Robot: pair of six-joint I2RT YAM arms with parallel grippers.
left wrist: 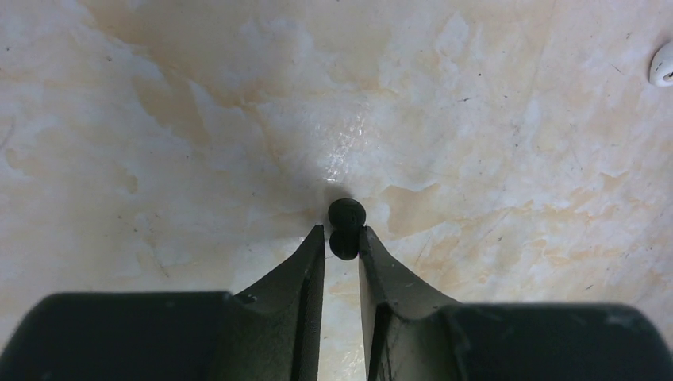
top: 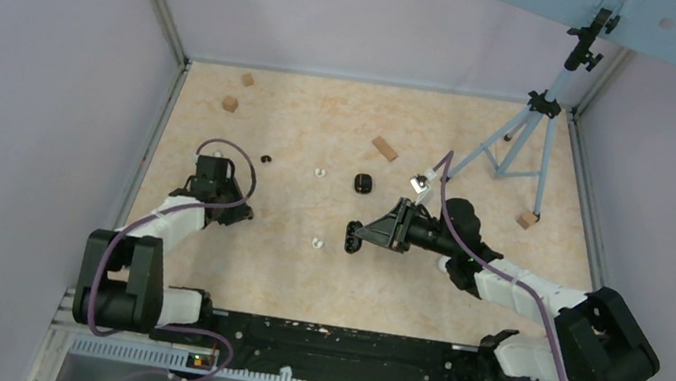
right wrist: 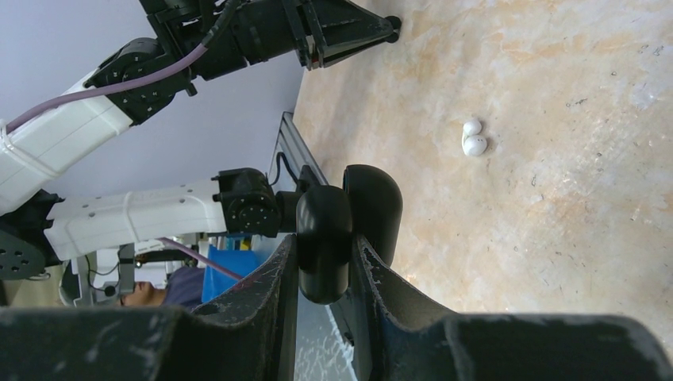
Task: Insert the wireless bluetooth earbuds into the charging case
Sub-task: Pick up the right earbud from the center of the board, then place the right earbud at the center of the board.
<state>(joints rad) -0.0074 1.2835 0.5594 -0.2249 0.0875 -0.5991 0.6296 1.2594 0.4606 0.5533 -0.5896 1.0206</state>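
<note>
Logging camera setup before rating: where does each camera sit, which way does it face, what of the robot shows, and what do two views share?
Top: above and behind the arms, looking down on the table; left arm and right arm show, bases at the bottom.
Left wrist: looks down past its left claw at the black earbud it is closing on.
Right wrist: looks sideways across the table; right claw grips a black case.
Shared: top and right wrist both show the left arm and a white earbud.
</note>
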